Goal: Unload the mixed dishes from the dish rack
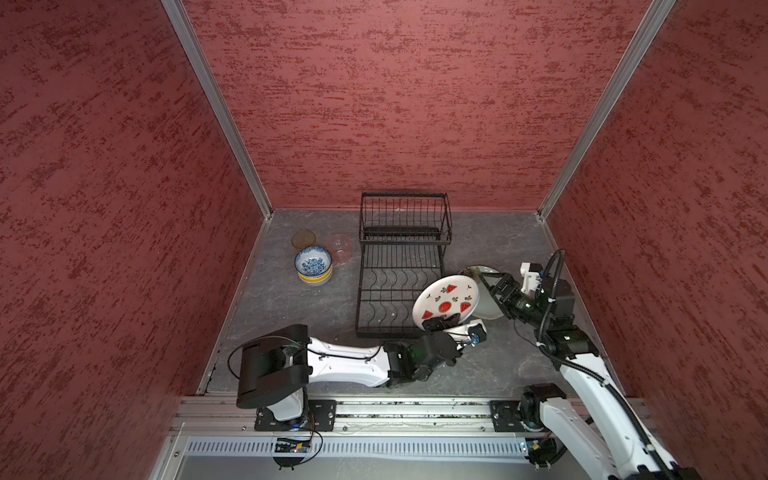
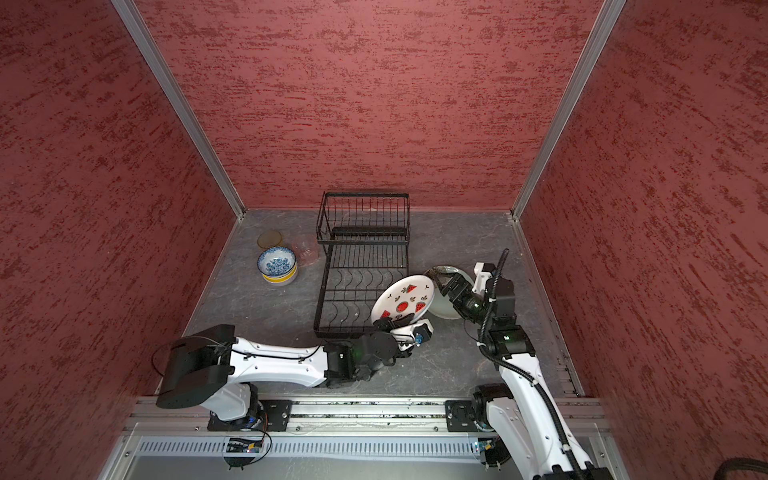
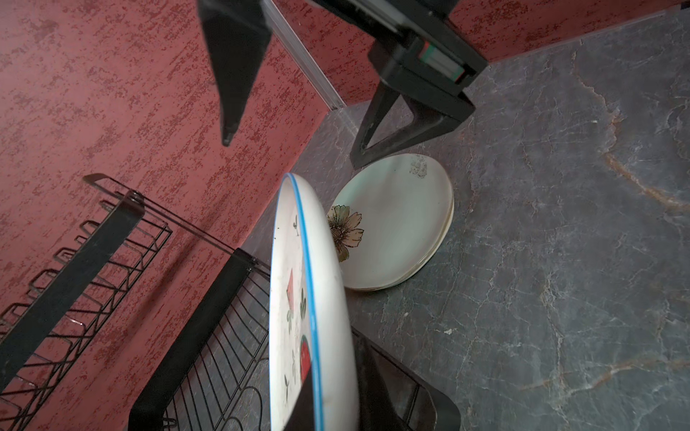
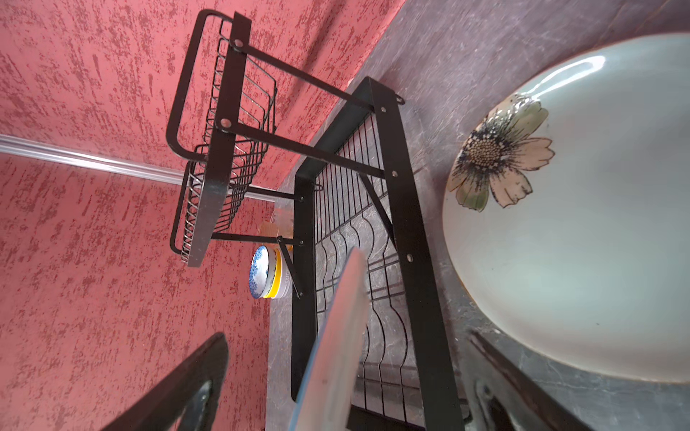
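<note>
L gripper (image 1: 441,323): clamped on watermelon plate (image 1: 446,301) rim; plate tilted, beside dish rack (image 1: 399,270).
R gripper (image 1: 486,286): jaws apart, over flower plates (image 1: 486,311).

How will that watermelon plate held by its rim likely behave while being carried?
The watermelon plate looks like glazed ceramic: probably stiff, slick and breakable if dropped. The left gripper pinches just one spot on its rim while it stands tilted, so it may pivot in the jaws. On edge it could roll.
</note>
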{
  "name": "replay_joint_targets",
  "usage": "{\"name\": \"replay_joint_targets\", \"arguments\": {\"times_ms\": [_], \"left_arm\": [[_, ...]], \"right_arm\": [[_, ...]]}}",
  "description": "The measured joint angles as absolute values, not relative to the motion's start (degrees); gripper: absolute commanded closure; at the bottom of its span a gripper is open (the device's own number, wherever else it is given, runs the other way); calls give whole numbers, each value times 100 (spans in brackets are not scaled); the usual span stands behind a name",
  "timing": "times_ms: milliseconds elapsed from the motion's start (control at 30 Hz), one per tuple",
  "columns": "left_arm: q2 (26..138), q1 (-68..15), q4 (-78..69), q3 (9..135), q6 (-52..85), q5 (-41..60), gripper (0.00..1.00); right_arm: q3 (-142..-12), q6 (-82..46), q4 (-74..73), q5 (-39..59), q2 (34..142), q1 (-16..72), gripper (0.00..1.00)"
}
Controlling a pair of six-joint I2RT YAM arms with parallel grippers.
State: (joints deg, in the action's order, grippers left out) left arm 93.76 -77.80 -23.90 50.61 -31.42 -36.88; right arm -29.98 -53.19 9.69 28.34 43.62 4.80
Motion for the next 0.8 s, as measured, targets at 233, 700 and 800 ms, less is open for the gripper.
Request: {"name": "replay_joint_targets", "arguments": {"times_ms": [233, 700, 800], "left_arm": [[10014, -7813, -2932, 5559, -3752, -3763, 100], [10180, -7865, -3092, 5658, -4160, -3815, 100], [10180, -7865, -3087, 5658, -4189, -3817, 100]], "right_arm": [[-3006, -5181, 1219, 2952, 4462, 478, 13], [-3013, -4805, 1345, 3242, 4882, 467, 54], [-3015, -4775, 1337, 3260, 4893, 464, 63]]}}
